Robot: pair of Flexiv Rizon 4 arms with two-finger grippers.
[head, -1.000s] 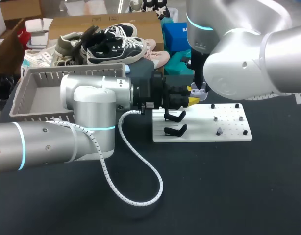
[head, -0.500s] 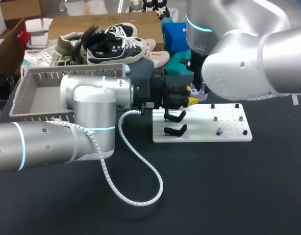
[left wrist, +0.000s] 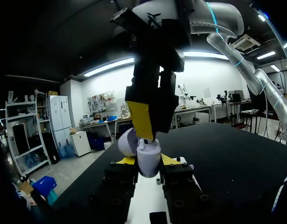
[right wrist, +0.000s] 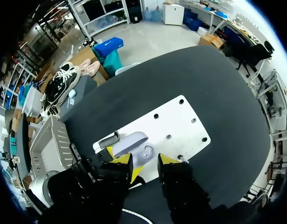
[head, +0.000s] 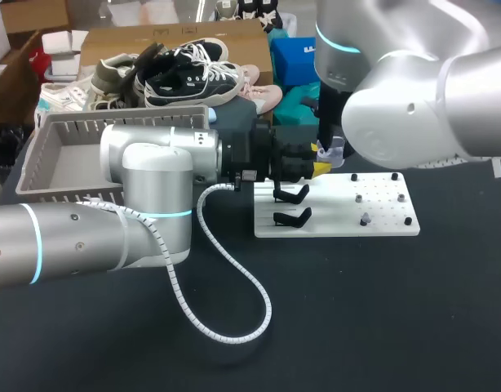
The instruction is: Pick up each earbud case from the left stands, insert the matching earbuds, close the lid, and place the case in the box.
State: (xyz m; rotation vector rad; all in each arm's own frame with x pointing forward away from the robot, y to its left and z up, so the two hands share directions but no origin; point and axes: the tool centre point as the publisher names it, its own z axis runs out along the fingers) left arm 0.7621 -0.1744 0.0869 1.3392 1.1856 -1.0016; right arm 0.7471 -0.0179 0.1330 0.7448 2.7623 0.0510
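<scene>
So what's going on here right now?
The left gripper is shut on a lavender case, holding it with the lid open just over the white board. The right gripper hangs directly above the open case, its tip right at the opening. Whether it carries an earbud can't be seen. Two black stands on the board are bare, and the grey box sits behind the left arm.
</scene>
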